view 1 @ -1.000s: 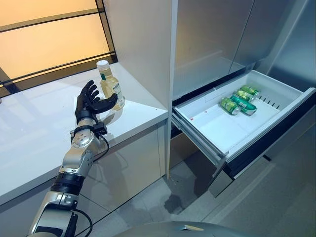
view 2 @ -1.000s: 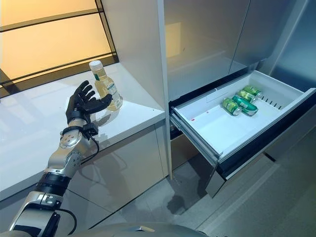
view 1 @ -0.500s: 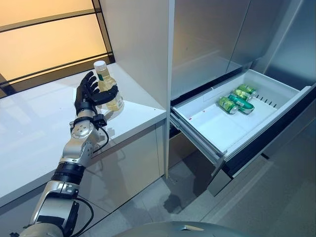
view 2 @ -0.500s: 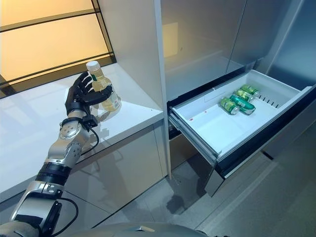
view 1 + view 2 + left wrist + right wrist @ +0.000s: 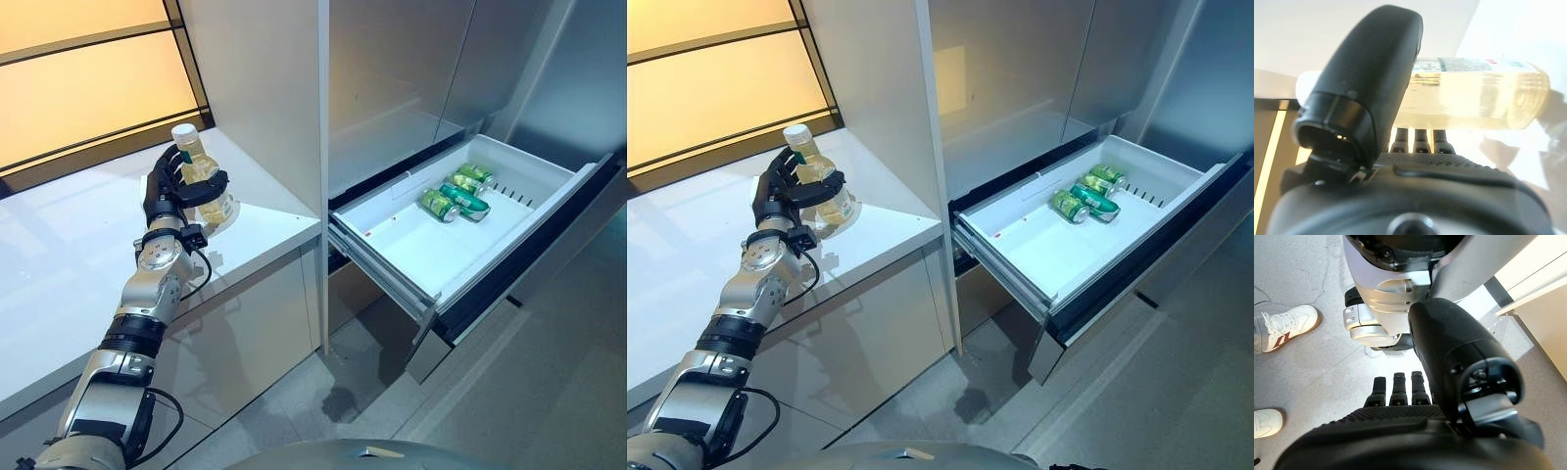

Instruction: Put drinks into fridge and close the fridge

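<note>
Now – left hand (image 5: 174,188) open round bottle (image 5: 201,181) – upright on counter (image 5: 69,264).

We've got a glossy white worktop (image 5: 69,264) running along the left, with plain white cabinet fronts (image 5: 245,343) underneath it. Behind the worktop there's a window (image 5: 88,78) glowing warm orange, split up by dark frame bars. The floor (image 5: 509,411) is grey tile. Over in the right wrist view we can spot somebody's white sneakers (image 5: 1283,328) with red trim, standing on that same floor.
</note>
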Robot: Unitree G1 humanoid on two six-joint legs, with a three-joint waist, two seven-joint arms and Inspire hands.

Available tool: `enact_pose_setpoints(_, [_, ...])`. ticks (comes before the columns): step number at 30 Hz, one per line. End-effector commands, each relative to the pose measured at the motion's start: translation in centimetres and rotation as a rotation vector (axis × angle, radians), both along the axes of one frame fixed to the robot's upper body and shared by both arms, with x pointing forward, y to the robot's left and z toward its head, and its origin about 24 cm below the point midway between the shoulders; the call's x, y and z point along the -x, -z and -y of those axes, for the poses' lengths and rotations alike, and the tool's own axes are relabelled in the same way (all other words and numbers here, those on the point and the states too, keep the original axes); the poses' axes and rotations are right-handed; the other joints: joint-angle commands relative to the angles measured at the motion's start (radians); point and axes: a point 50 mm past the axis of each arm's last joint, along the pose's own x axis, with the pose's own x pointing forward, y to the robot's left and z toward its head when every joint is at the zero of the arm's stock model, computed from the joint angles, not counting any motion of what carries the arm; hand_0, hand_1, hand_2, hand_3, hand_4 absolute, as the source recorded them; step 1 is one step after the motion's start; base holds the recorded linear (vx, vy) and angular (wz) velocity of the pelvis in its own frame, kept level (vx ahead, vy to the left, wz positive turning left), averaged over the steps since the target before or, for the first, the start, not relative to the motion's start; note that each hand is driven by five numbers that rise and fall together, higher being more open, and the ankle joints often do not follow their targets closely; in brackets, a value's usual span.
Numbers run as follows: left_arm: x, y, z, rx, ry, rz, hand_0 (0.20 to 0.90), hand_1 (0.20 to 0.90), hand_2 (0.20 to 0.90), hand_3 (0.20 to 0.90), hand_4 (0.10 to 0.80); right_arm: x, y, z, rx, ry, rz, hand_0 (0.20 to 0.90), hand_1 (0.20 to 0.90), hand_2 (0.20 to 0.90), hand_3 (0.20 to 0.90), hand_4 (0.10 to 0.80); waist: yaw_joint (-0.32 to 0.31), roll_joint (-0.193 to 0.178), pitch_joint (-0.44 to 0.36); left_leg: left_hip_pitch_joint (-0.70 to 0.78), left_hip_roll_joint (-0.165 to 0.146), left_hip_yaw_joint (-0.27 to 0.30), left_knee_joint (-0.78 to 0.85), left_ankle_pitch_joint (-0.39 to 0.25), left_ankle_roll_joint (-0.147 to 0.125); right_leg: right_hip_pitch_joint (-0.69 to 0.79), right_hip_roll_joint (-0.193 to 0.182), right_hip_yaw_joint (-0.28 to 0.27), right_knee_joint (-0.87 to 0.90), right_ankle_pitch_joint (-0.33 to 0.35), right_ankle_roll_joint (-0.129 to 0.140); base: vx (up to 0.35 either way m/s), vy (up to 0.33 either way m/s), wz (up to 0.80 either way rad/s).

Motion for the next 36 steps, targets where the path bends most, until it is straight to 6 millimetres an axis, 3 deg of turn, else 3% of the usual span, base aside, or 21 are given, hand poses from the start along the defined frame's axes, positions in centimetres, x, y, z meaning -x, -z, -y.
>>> enact_pose_setpoints(1, [-3.1, -8.8, -0.1, -0.01, 0.012, 0.269, 0.9, 0.9, 0.9, 0.9, 0.8, 0.5, 0.2, -0.8, -0.043, -0.043, -0.033, 0.9, 0.9, 0.9, 0.9, 0.8, 0.009, 0.01, -0.041, 0.025, -0.038, -0.004, 0.017, -0.137, 0.023, -0.074, 0.009, 0.02, 0.034, 0.014, 0.072, 0.0, 0.0, 0.0])
enact_pose_setpoints(8, [-3.6, -8.0, -0.1, 0.039, 0.02, 0.24, 0.9, 0.9, 0.9, 0.9, 0.8, 0.7, 0.3, -0.8, -0.041, -0.053, -0.037, 0.9, 0.9, 0.9, 0.9, 0.8, 0.002, 0.012, -0.045, 0.026, -0.038, 0.001, 0.017, -0.138, 0.023, -0.075, 0.008, 0.023, 0.034, 0.015, 0.075, 0.0, 0.0, 0.0])
enact_pose_setpoints(9, [-3.6, -7.9, -0.1, 0.043, 0.019, 0.24, 0.707, 0.707, 0.707, 0.675, 0.575, 0.7, 0.3, -0.8, -0.042, -0.053, -0.038, 0.9, 0.9, 0.9, 0.9, 0.8, 0.002, 0.012, -0.045, 0.026, -0.038, 0.001, 0.017, -0.138, 0.023, -0.075, 0.008, 0.024, 0.034, 0.015, 0.075, 0.0, 0.0, 0.0])
enact_pose_setpoints(10, [-3.6, -7.9, -0.1, 0.045, 0.017, 0.241, 0.573, 0.573, 0.573, 0.518, 0.418, 0.7, 0.3, -0.8, -0.043, -0.054, -0.038, 0.9, 0.9, 0.9, 0.9, 0.8, 0.002, 0.012, -0.045, 0.026, -0.038, 0.001, 0.017, -0.138, 0.023, -0.075, 0.008, 0.024, 0.034, 0.015, 0.075, 0.0, 0.0, 0.0])
enact_pose_setpoints(11, [-3.6, -8.0, -0.2, 0.049, 0.015, 0.247, 0.364, 0.364, 0.364, 0.274, 0.174, 0.7, 0.3, -0.8, -0.043, -0.055, -0.037, 0.9, 0.9, 0.9, 0.9, 0.8, 0.0, 0.012, -0.045, 0.026, -0.038, 0.001, 0.017, -0.138, 0.022, -0.077, 0.008, 0.025, 0.035, 0.016, 0.076, 0.0, 0.0, 0.0])
enact_pose_setpoints(12, [-3.6, -8.0, -0.2, 0.05, 0.014, 0.25, 0.3, 0.3, 0.3, 0.2, 0.1, 0.8, 0.3, -0.8, -0.042, -0.056, -0.037, 0.9, 0.9, 0.9, 0.9, 0.8, 0.0, 0.012, -0.045, 0.026, -0.038, 0.001, 0.017, -0.138, 0.022, -0.078, 0.008, 0.025, 0.035, 0.016, 0.076, 0.0, 0.0, 0.0])
enact_pose_setpoints(26, [-3.3, -9.4, 0.1, 0.021, 0.005, 0.352, 0.3, 0.3, 0.3, 0.2, 0.1, 0.9, 0.3, -0.9, -0.05, -0.072, -0.038, 0.9, 0.9, 0.9, 0.9, 0.8, 0.001, 0.01, -0.049, 0.023, -0.038, -0.001, 0.015, -0.138, 0.021, -0.08, 0.006, 0.025, 0.034, 0.018, 0.077, 0.001, -0.002, -0.04])
enact_pose_setpoints(33, [-3.0, -10.4, 0.4, -0.013, 0.046, 0.403, 0.3, 0.3, 0.3, 0.2, 0.1, 0.2, 0.2, -0.8, -0.039, -0.242, -0.021, 0.9, 0.9, 0.9, 0.9, 0.8, 0.009, 0.006, -0.048, 0.021, -0.039, -0.007, 0.015, -0.137, 0.021, -0.08, 0.004, 0.02, 0.033, 0.018, 0.077, 0.0, 0.0, 0.0])
enact_pose_setpoints(36, [-2.7, -11.4, 0.9, -0.028, 0.09, 0.445, 0.3, 0.3, 0.3, 0.2, 0.1, -1.2, 0.0, -0.9, -0.046, -0.438, 0.006, 0.9, 0.9, 0.9, 0.9, 0.8, 0.02, 0.004, -0.045, 0.018, -0.04, -0.015, 0.014, -0.135, 0.02, -0.08, 0.003, 0.013, 0.03, 0.02, 0.077, -0.027, -0.007, 0.0])
